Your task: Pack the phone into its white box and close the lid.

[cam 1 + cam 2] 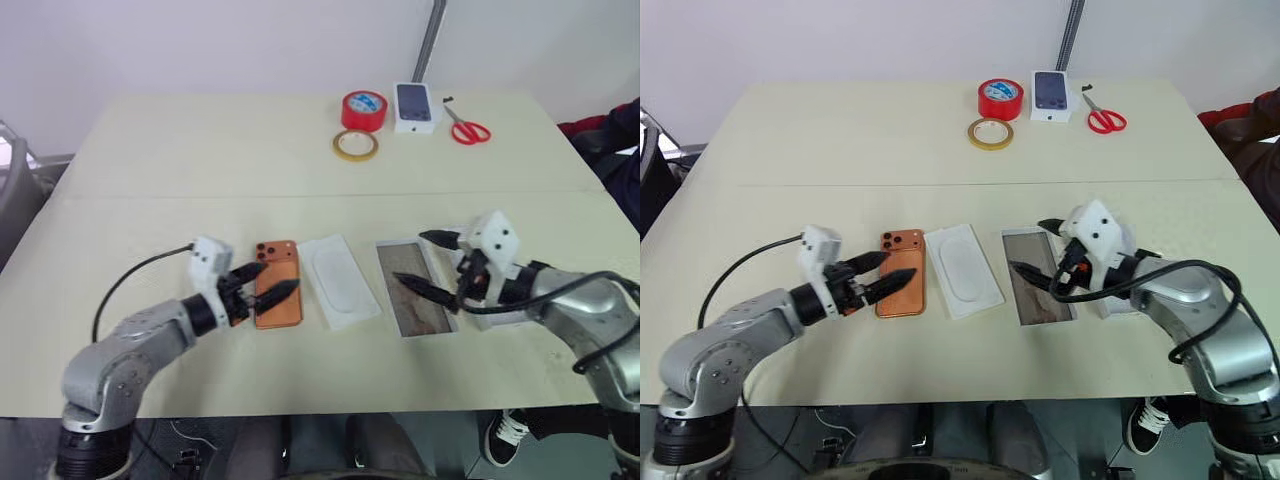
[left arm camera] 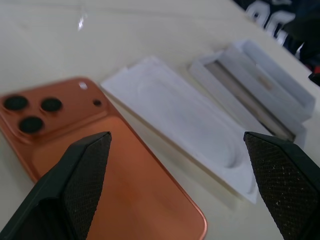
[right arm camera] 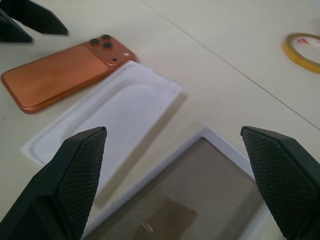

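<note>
Both jaws are gaping wide, holding nothing: left gripper (image 1: 268, 279) is hovering over the slim orange phone (image 1: 279, 297) lying on the tabletop (image 1: 200, 150), right gripper (image 1: 430, 264) over the shallow white cardboard box (image 1: 412, 287). Pinching the thin phone flat risks slipping.

phone (image 1: 277, 285): orange, dark lenses
box (image 1: 412, 288): white rim, brownish-grey floor
insert (image 1: 339, 280): white
tape roll (image 1: 364, 109): red
scissors (image 1: 466, 127): red handles

1. Orange phone (image 1: 902, 272) is lying face down mid-table (image 1: 840, 140), left gripper (image 1: 887, 272) hovering open over it.
2. White insert (image 1: 963, 270) is lying just beside it.
3. White box (image 1: 1036, 291) is sitting under the open right gripper (image 1: 1038, 250).
4. Red tape (image 1: 1000, 99), yellow tape (image 1: 992, 132), small box (image 1: 1051, 95) and scissors (image 1: 1104, 119) are sitting by the far edge.
</note>
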Action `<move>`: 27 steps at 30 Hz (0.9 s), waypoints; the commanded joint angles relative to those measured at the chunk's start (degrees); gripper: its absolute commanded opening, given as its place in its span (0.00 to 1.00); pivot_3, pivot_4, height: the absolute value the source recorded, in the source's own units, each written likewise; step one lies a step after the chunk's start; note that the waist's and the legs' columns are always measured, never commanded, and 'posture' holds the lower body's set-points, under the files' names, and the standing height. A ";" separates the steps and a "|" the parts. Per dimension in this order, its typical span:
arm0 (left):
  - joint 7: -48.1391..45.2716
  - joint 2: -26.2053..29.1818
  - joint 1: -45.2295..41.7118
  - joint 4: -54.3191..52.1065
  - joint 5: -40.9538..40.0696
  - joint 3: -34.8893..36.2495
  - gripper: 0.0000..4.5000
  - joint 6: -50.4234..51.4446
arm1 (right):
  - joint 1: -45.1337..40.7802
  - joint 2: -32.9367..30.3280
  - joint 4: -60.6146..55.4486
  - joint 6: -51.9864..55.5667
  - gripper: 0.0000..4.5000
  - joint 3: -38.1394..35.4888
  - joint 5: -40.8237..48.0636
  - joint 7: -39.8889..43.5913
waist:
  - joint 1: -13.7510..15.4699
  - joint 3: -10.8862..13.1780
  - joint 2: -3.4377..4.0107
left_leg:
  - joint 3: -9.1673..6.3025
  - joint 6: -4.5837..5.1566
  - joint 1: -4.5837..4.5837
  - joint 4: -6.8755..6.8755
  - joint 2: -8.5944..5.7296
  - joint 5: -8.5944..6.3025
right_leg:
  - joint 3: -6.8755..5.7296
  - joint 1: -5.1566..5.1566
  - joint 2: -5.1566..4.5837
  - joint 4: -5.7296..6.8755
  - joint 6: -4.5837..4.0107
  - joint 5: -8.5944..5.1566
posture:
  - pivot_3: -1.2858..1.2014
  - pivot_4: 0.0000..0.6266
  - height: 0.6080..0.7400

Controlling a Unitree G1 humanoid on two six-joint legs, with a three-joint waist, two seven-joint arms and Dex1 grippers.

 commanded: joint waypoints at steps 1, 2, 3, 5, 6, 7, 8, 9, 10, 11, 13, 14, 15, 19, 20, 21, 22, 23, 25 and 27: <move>8.50 -4.18 -3.15 -2.54 -6.51 0.43 0.99 9.39 | -0.10 0.29 -1.03 -1.54 1.00 0.32 -1.24 0.04 | 0.09 0.00 0.00 | -0.02 0.00 -0.01 0.05 -0.01 0.00 | -0.02 0.01 0.00 0.01 0.00 0.00 | 0.52 0.24 0.89; 10.84 -5.88 -4.10 -1.92 -8.32 1.32 0.99 11.88 | 0.37 0.23 -1.01 -1.77 1.00 0.34 -1.53 0.22 | 0.12 0.00 0.00 | -0.07 0.00 -0.04 0.15 -0.01 0.00 | -0.07 0.04 0.00 0.02 0.00 0.00 | 0.52 0.24 0.89; 12.79 -7.26 -4.92 -1.47 -9.80 2.23 0.99 13.86 | 0.74 0.17 -1.03 -1.88 1.00 0.29 -1.71 0.35 | 0.12 0.01 -0.02 | -0.12 0.00 -0.05 0.25 -0.02 0.00 | -0.11 0.11 0.00 0.03 0.02 0.01 | 0.52 0.24 0.89; 17.45 -10.85 -7.29 0.30 -14.11 4.68 0.99 17.07 | 1.71 -0.09 -1.20 -2.19 1.00 -0.28 -1.76 0.68 | 0.09 0.01 -0.02 | -0.15 0.01 -0.04 0.35 -0.04 0.00 | -0.13 0.19 -0.01 0.03 0.11 0.06 | 0.52 0.24 0.89; 19.38 -12.21 -8.23 1.03 -15.97 5.64 0.99 18.23 | 1.98 -0.18 -1.22 -2.31 1.00 -0.49 -1.76 0.80 | 0.09 0.02 -0.02 | -0.16 0.01 -0.02 0.38 -0.05 0.00 | -0.13 0.22 -0.01 0.04 0.13 0.07 | 0.52 0.24 0.89; 21.22 -13.46 -9.10 1.98 -17.78 6.52 0.99 19.32 | 2.15 -0.25 -1.20 -2.44 1.00 -0.59 -1.86 0.86 | 0.09 0.02 -0.02 | -0.18 0.02 -0.03 0.43 -0.05 0.00 | -0.13 0.22 -0.01 0.08 0.15 0.09 | 0.52 0.24 0.89; 23.07 -14.46 -9.89 2.95 -19.03 7.20 0.99 20.45 | 2.24 -0.25 -1.21 -2.50 1.00 -0.65 -1.97 0.88 | 0.04 0.01 -0.02 | -0.18 0.02 -0.01 0.45 -0.07 0.01 | -0.14 0.23 0.00 0.11 0.16 0.10 | 0.52 0.24 0.89; 25.16 -15.44 -10.70 4.03 -19.71 7.78 0.99 21.61 | 2.30 -0.23 -1.27 -2.51 1.00 -0.73 -2.04 0.87 | -0.04 0.01 -0.02 | -0.19 0.02 0.01 0.46 -0.09 0.02 | -0.13 0.23 0.00 0.15 0.16 0.10 | 0.52 0.24 0.89; 27.79 -16.78 -11.86 5.81 -19.84 8.36 0.99 23.10 | 2.35 -0.25 -1.45 -2.46 1.00 -1.00 -1.96 0.85 | -0.05 0.01 -0.02 | -0.19 0.02 0.03 0.47 -0.10 0.02 | -0.13 0.25 0.01 0.17 0.16 0.10 | 0.52 0.24 0.89; 29.90 -17.70 -12.69 7.07 -20.11 8.81 0.99 24.19 | 2.37 -0.26 -1.59 -2.42 1.00 -1.21 -1.89 0.83 | 0.00 0.01 -0.02 | -0.19 0.01 0.04 0.47 -0.10 0.02 | -0.12 0.25 0.01 0.18 0.17 0.10 | 0.52 0.24 0.89; 33.79 -19.97 -14.17 9.35 -20.07 9.73 0.99 25.96 | 2.56 -0.24 -1.59 -2.56 1.00 -1.47 -2.01 0.75 | 0.09 0.02 -0.03 | -0.22 0.01 0.03 0.47 -0.12 0.03 | -0.13 0.25 0.03 0.18 0.17 0.10 | 0.52 0.24 0.89; 34.96 -20.58 -14.64 9.91 -20.12 10.05 0.99 26.67 | 2.61 -0.21 -1.54 -2.63 1.00 -1.47 -2.12 0.73 | 0.10 0.02 -0.04 | -0.22 0.01 0.02 0.47 -0.14 0.03 | -0.13 0.25 0.03 0.17 0.17 0.10 | 0.52 0.24 0.89; 36.11 -21.31 -14.97 10.32 -19.76 10.21 0.99 27.52 | 2.62 -0.16 -1.49 -2.69 1.00 -1.44 -2.20 0.72 | 0.12 0.02 -0.05 | -0.23 0.01 0.01 0.47 -0.15 0.03 | -0.13 0.24 0.03 0.15 0.17 0.10 | 0.52 0.24 0.89; 39.82 -24.54 -15.87 11.66 -18.24 10.88 0.99 29.26 | 2.31 -0.07 -1.41 -2.84 1.00 -1.24 -2.36 0.68 | 0.12 0.02 -0.04 | -0.23 -0.02 0.01 0.47 -0.16 0.04 | -0.12 0.25 0.02 0.14 0.18 0.10 | 0.52 0.24 0.89; 40.40 -25.24 -16.12 11.89 -17.99 11.11 0.99 29.52 | 2.22 -0.06 -1.38 -2.87 1.00 -1.17 -2.39 0.69 | 0.15 0.02 -0.04 | -0.23 -0.02 0.01 0.47 -0.16 0.04 | -0.12 0.26 0.02 0.14 0.17 0.10 | 0.52 0.24 0.89; 41.22 -26.19 -16.51 12.24 -17.48 11.20 0.99 29.87 | 2.12 -0.11 -1.47 -2.91 1.00 -1.03 -2.36 0.85 | 0.17 0.02 -0.04 | -0.23 -0.04 0.02 0.47 -0.17 0.06 | -0.13 0.26 0.02 0.14 0.18 0.10 | 0.52 0.24 0.89; 41.89 -26.97 -16.93 12.67 -16.97 11.31 0.94 30.11 | 1.96 -0.17 -1.53 -2.95 1.00 -0.79 -2.36 1.04 | 0.21 0.02 -0.04 | -0.25 -0.07 0.03 0.47 -0.18 0.07 | -0.12 0.28 0.02 0.14 0.18 0.11 | 0.52 0.24 0.89; 42.49 -27.63 -17.33 12.99 -16.34 11.47 0.88 30.17 | 1.81 -0.28 -1.61 -2.97 1.00 -0.52 -2.40 1.26 | 0.21 0.02 -0.04 | -0.28 -0.08 0.04 0.47 -0.21 0.08 | -0.13 0.30 0.02 0.14 0.19 0.12 | 0.52 0.24 0.89; 43.26 -28.52 -17.92 13.22 -15.13 12.08 0.72 30.36 | 1.64 -0.56 -1.85 -2.72 1.00 -0.12 -2.29 1.77 | 0.19 0.02 -0.04 | -0.29 -0.08 0.05 0.47 -0.24 0.08 | -0.12 0.31 0.01 0.14 0.20 0.12 | 0.52 0.24 0.89; 43.16 -28.68 -18.44 13.23 -14.16 12.48 0.48 30.83 | 1.66 -1.20 -2.36 -1.95 1.00 0.11 -1.76 2.74 | 0.15 0.03 -0.05 | -0.30 -0.08 0.02 0.47 -0.25 0.08 | -0.12 0.30 0.00 0.13 0.20 0.12 | 0.52 0.24 0.89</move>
